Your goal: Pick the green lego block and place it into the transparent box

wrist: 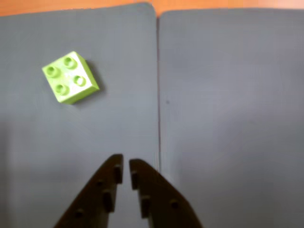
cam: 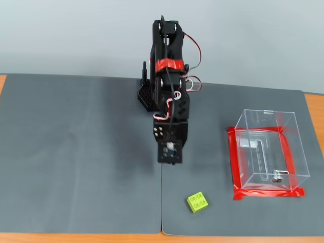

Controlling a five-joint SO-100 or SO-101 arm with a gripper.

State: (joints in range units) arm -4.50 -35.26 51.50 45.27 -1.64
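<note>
The green lego block [wrist: 70,77] lies flat on the grey mat, studs up, at the upper left of the wrist view. My gripper [wrist: 126,165] hangs above the mat near the seam, short of the block and to its right; its dark fingers are almost together with nothing between them. In the fixed view the green lego block [cam: 197,202] sits near the mat's front edge, in front of the arm [cam: 169,101] and a little to its right. The transparent box [cam: 263,121] stands open-topped at the right on red tape [cam: 234,162], with a small metal piece [cam: 276,177] at its bottom.
Two grey mats meet at a seam [cam: 161,202] that runs under the arm. Orange tabletop [cam: 313,116] shows past the mats' edges. The left mat [cam: 76,152] is bare.
</note>
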